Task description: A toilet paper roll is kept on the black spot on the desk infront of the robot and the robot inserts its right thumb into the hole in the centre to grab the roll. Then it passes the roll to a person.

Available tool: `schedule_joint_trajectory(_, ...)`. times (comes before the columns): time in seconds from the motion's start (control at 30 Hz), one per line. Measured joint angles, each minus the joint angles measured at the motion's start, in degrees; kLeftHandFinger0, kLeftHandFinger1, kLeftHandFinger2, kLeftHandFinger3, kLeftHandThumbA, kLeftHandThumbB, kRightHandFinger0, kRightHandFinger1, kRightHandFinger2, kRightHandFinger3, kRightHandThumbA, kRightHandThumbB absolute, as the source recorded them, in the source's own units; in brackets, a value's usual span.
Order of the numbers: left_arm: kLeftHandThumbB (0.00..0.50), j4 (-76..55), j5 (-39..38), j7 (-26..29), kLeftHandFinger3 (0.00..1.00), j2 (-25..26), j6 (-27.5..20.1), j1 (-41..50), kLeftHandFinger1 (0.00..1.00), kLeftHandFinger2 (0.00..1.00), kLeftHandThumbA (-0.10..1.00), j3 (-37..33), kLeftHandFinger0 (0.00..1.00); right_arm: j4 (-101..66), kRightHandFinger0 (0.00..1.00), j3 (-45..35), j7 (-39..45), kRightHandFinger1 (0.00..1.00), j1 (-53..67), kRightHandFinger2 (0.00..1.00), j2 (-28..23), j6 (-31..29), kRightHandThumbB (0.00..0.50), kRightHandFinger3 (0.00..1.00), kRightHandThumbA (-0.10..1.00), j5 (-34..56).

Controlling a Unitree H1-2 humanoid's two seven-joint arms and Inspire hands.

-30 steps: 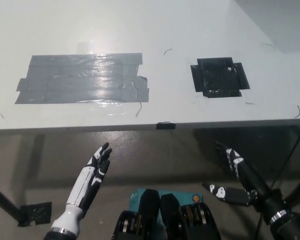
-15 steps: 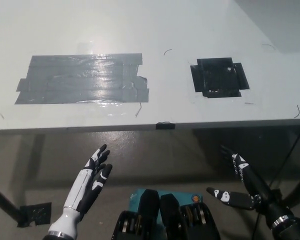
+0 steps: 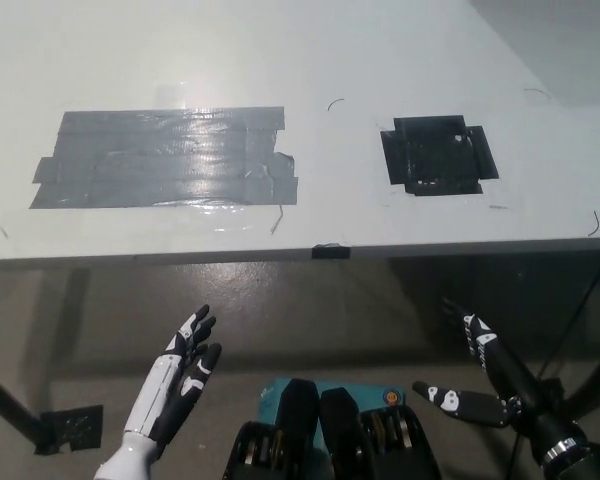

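You have both hands below the near edge of the white desk point(image 3: 310, 60), neither one over its top. Your black right hand point(image 3: 480, 375) hangs at about 5 o'clock in the head view, fingers spread wide and the thumb stuck out toward 9 o'clock, grasping nothing. Your white left hand point(image 3: 175, 375) rests at about 7 o'clock, released too, its fingers apart and pointing toward 1 o'clock. On the desk, the black spot point(image 3: 438, 155) sits at roughly 1 o'clock, bare tape with nothing standing on it; you can't see a toilet paper roll anywhere in this view. The larger grey tape patch point(image 3: 165, 158) lies at about 10 o'clock, well apart from the black spot
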Motion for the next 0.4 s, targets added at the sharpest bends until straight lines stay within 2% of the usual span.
schedule_joint_trajectory(0.4,0.067,-0.8,0.0,0.0,1.00,-0.2,0.1,1.4,1.00,1.00,0.89,0.0,1.00,-0.1,1.00,0.5,0.0,1.00,1.0,1.00,0.0,0.0,0.218,1.00,0.75,0.0)
